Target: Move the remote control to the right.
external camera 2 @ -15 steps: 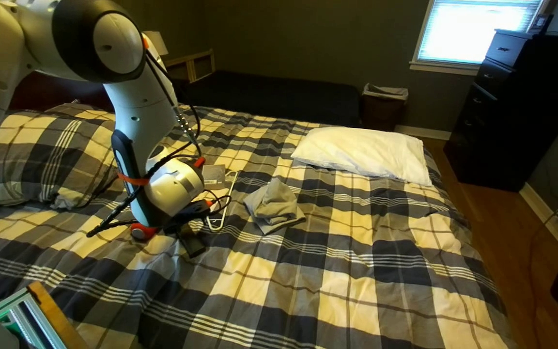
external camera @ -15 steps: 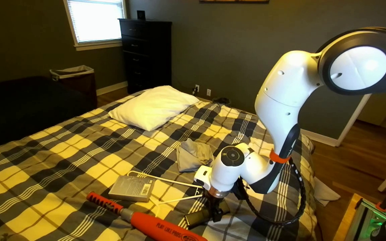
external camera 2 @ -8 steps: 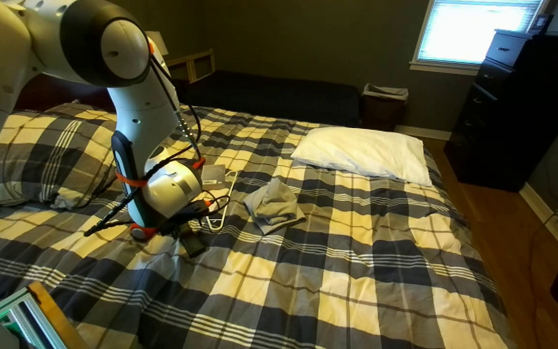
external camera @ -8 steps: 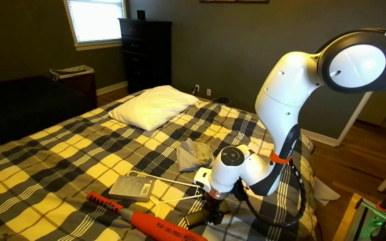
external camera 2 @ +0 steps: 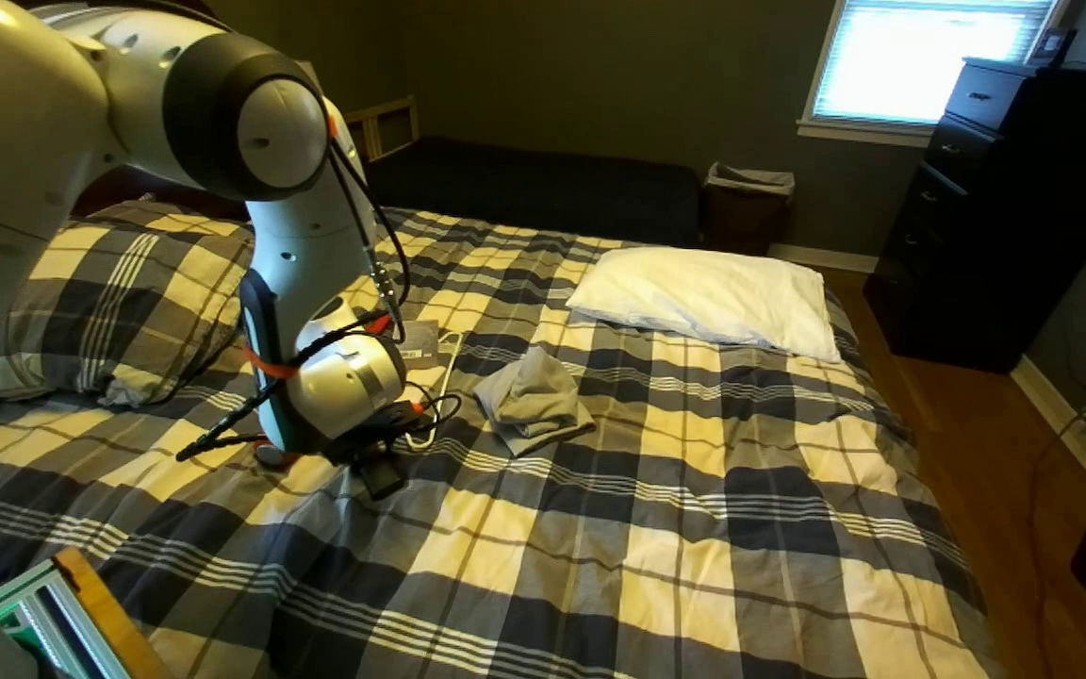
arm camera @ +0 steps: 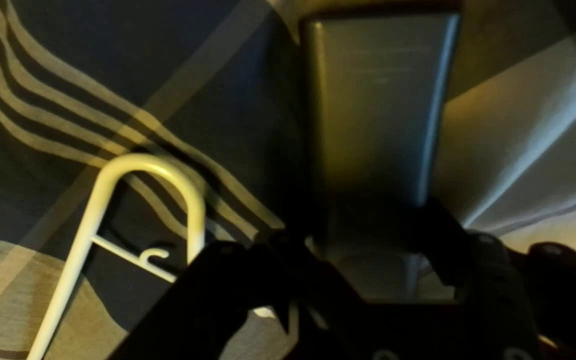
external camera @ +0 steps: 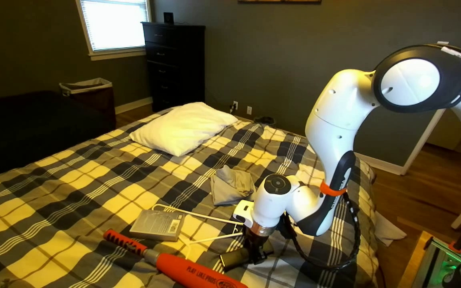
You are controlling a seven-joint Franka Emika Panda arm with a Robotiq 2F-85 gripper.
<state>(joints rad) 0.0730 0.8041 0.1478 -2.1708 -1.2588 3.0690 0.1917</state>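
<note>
Between the fingers [arm camera: 440, 245] of the black two-fingered metal gripper [arm camera: 372, 227], a small, slim, smooth, near-black oblong remote control [arm camera: 380, 110] is framed; its long axis is run from twelve o'clock to six in the wrist view, so its narrow width is spanned crosswise. In an exterior view the remote control [external camera: 234, 259] is seen lying from eight o'clock to two, showing on both sides of the jaws. The jaws are judged to be closing on its two long edges, though contact at the nine o'clock edge is lost in shadow. Whether the remote control is resting on the black, grey and cream plaid cloth bedspread [external camera: 74, 176] or held just above cannot be told. At nine o'clock from the grip, in the wrist view, a white plastic clothes hanger [arm camera: 84, 235] is found; at eight o'clock in an exterior view, a red-orange tapered bat [external camera: 178, 268].
</note>
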